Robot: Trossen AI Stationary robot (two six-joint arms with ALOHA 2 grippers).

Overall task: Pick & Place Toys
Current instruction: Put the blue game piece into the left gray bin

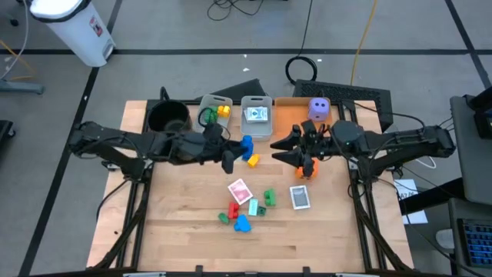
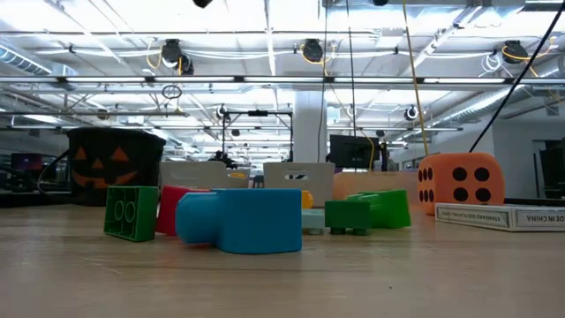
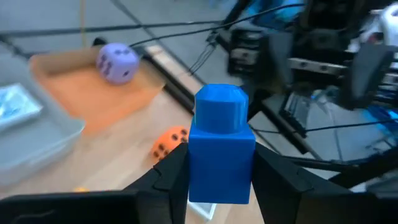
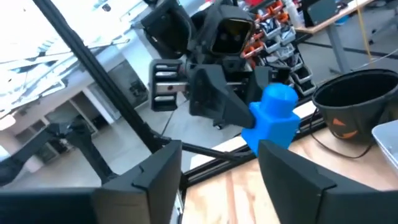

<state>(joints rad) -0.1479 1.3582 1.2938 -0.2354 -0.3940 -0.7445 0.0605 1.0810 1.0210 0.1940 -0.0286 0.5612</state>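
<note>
My left gripper point(image 1: 237, 151) is raised over the middle of the table and is shut on a blue block point(image 3: 221, 149) with a round stud; this blue block point(image 4: 273, 121) also shows in the right wrist view. My right gripper point(image 4: 221, 186) faces it from the table's right, open and empty. An orange die point(image 2: 461, 181) rests on the table under the right arm. On the orange tray point(image 1: 288, 115) sits a purple die point(image 1: 319, 108). Playing cards point(image 1: 240, 189) and green, red and blue blocks point(image 1: 243, 224) lie on the near half of the table. A yellow block point(image 1: 253, 160) lies by the left gripper. My left gripper pinches the blue block's square body point(image 3: 194, 168) between its two fingers, one on each opposite side. The fingers come nearly level from the table's left. The block's round stud end point(image 3: 221, 106) sticks out beyond the fingertips. The block is lifted clear of the table.
A black pot point(image 1: 167, 117) with a pumpkin face stands at the far left. Two clear bins point(image 1: 257, 115) stand at the far edge, one holding a card, the other point(image 1: 215, 108) small blocks. A boxed card deck point(image 2: 499, 215) lies near the orange die.
</note>
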